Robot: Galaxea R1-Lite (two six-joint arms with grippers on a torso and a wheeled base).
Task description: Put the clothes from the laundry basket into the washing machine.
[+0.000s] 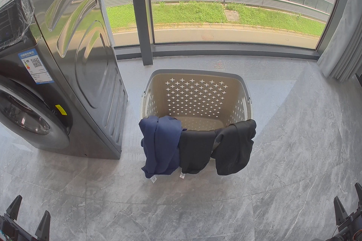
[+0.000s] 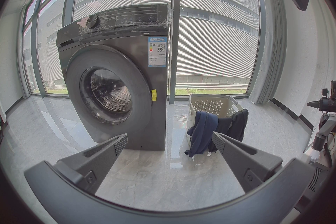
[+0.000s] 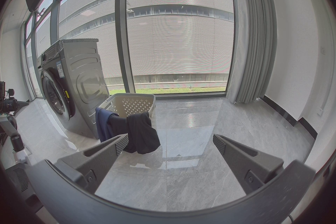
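Observation:
A beige laundry basket (image 1: 196,96) stands on the floor before the window. Over its near rim hang a navy garment (image 1: 160,145) and two black garments (image 1: 196,149) (image 1: 235,145). The dark grey washing machine (image 1: 81,61) stands to the basket's left, its round door (image 2: 106,93) shut. My left gripper (image 1: 29,213) is low at the near left, open and empty, well short of the basket. My right gripper (image 1: 348,200) is at the near right, open and empty too. In the wrist views the left gripper (image 2: 169,140) faces machine and basket, and the right gripper (image 3: 168,142) faces the basket (image 3: 131,104).
Grey marble floor (image 1: 188,204) lies free between me and the basket. A large window with a dark upright post (image 1: 141,8) runs behind. A pale curtain (image 1: 345,46) hangs at the far right.

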